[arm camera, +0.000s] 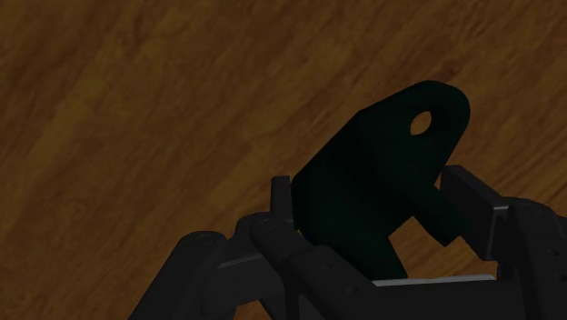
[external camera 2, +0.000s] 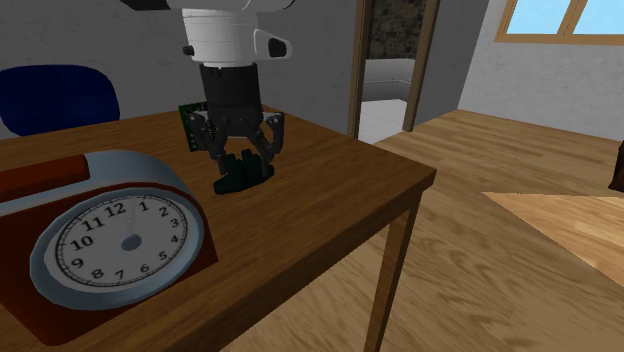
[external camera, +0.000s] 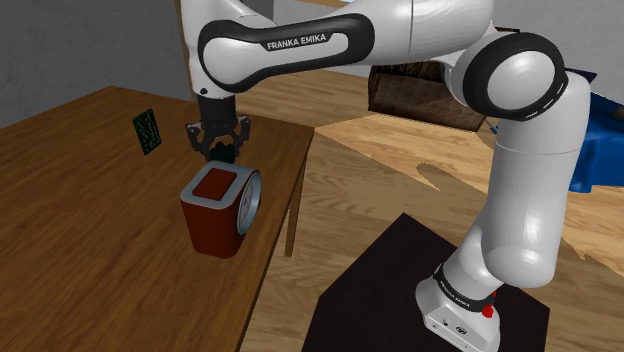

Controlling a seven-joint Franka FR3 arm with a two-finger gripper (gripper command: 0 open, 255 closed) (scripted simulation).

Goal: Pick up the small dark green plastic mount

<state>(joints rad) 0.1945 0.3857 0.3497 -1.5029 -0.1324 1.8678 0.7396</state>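
The small dark green mount [arm camera: 382, 182] has a rounded tab with a hole in it. It sits between my gripper's [arm camera: 373, 205] two black fingers, which clasp it from both sides. In the second exterior view the gripper [external camera 2: 244, 157] points straight down at the wooden table [external camera 2: 330, 200], and the mount [external camera 2: 245, 175] is at the tabletop or just above it; I cannot tell which. In the shoulder view the gripper [external camera: 223, 150] hangs just behind the clock, with the mount [external camera: 226, 156] under it.
A red clock [external camera: 218, 208] with a white dial [external camera 2: 118, 238] stands close beside the gripper. A green circuit board [external camera: 148, 131] stands farther back on the table. The table edge [external camera 2: 400, 200] is near, with a wooden floor [external camera 2: 520, 260] and a doorway [external camera 2: 390, 70] beyond.
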